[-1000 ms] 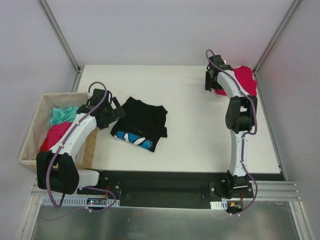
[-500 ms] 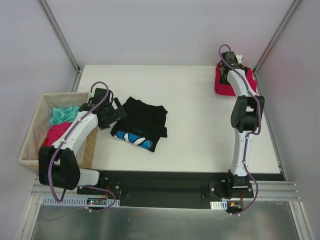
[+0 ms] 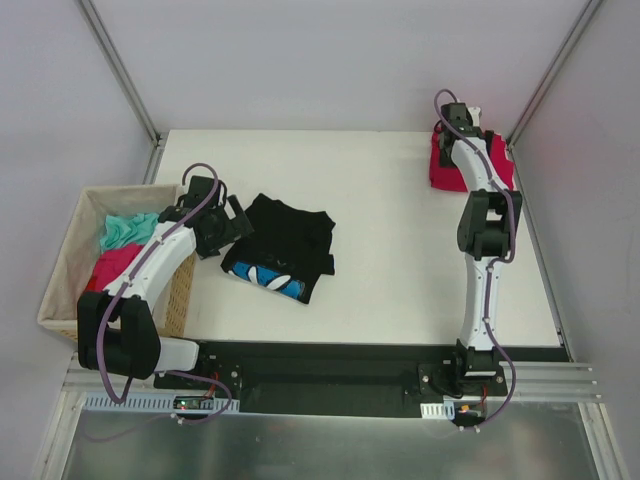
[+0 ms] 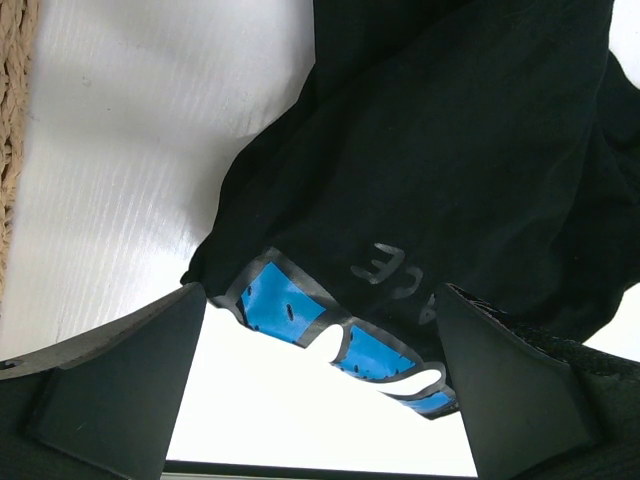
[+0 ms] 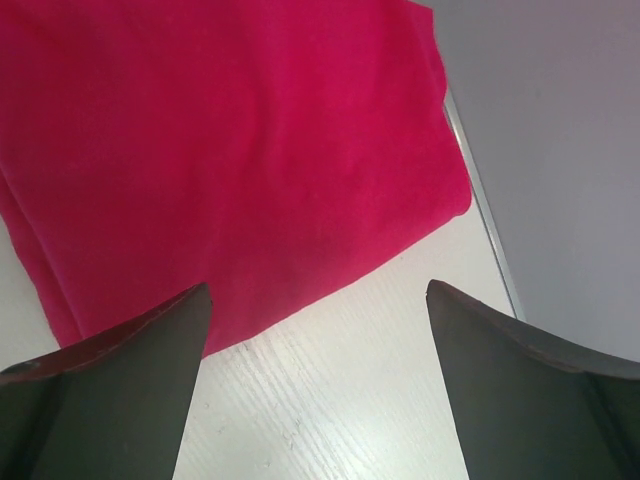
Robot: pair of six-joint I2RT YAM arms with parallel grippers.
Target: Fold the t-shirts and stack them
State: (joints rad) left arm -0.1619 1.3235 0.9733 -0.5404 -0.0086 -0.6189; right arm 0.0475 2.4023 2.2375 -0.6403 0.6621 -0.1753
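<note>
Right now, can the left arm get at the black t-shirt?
Probably yes: the left tool is open, right at the edge of the black t-shirt, with nothing between them.

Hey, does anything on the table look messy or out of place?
The black t-shirt beside the basket lies rumpled and askew, not squarely folded. The red t-shirt lies flat in the far right corner. Nothing looks spilled or damaged.
</note>
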